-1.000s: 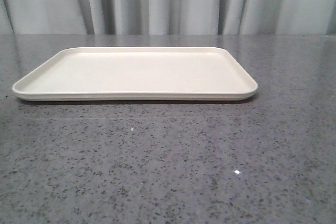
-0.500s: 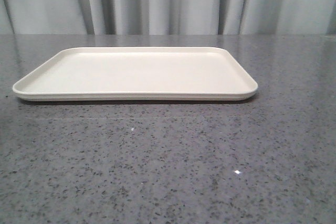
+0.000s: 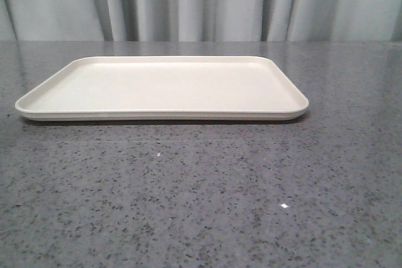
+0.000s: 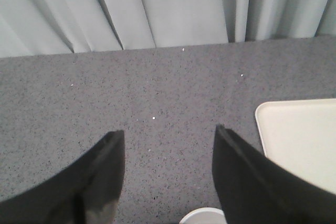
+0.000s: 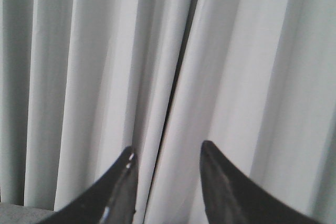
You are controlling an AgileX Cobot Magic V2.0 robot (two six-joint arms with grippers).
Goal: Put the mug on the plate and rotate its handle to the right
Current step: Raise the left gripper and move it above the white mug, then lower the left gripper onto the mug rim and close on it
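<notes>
Grey pleated curtain, full width of the far side, hanging behind the work surface; also fills the right wrist view and the far part of the left wrist view.

Table: dark grey speckled stone-look top, glossy, with small bright reflections on its near half.

Plate: cream-white rectangular tray, rounded corners, low raised rim. Lies flat on the table, toward the far side, its long edge running left to right, set slightly left of centre. Nothing rests on it. One rounded corner shows in the left wrist view.

Left gripper: two dark fingers spread wide apart, grey table visible between them, holding nothing. Positioned over the table just beside the left corner of the plate.

Right gripper: two dark glossy fingers, tips apart with curtain showing in the gap, holding nothing. Aimed at the curtain, only a sliver of table edge beneath.

Mug: only a curved white rim is seen, at the edge of the left wrist view, below and between the left fingers, off the plate. Handle and printed face are not visible; whether anything touches the mug cannot be told.
</notes>
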